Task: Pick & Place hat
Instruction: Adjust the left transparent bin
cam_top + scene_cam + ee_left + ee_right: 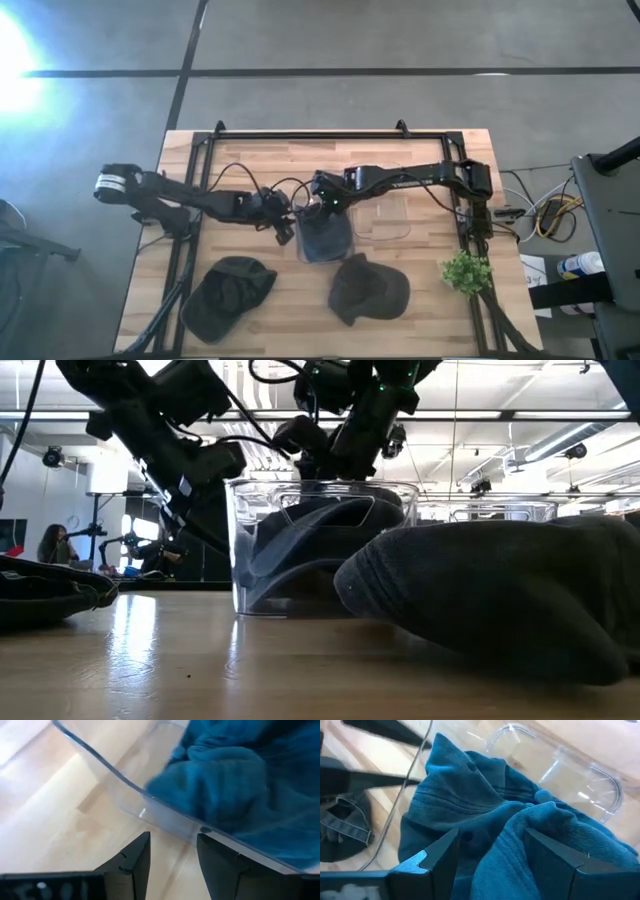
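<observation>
Right gripper (318,208) over the clear bin (325,240), fingers parted above the blue hat (520,830). Left gripper (284,232) beside the bin's wall, unclenched.

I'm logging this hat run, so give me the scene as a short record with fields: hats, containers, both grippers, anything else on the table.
hat in bin: blue hat inside the clear bin at table centre
loose hats: dark green hat front left; dark grey hat front centre
second container: empty clear bin beside the first
left gripper: open, at the first bin's outer wall
right gripper: open, over the blue hat
other: small green plant at the table's right edge
</observation>
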{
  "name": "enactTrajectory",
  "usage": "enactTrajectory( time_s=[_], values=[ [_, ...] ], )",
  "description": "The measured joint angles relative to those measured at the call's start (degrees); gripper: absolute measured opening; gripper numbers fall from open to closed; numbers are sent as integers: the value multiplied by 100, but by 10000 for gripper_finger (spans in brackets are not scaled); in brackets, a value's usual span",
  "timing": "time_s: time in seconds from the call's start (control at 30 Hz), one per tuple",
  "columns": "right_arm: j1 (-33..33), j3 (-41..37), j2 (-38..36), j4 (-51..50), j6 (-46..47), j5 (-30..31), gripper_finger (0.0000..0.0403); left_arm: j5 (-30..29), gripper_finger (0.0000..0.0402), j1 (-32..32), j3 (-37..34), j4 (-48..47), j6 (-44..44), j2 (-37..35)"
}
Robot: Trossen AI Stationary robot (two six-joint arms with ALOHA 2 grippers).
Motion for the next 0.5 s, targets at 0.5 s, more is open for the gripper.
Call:
enactTrajectory(
  time_s=[0.5],
  values=[
    [-69,1024,-385,-1359,-895,164,215,-131,154,572,602,-1620,751,-927]
  ],
)
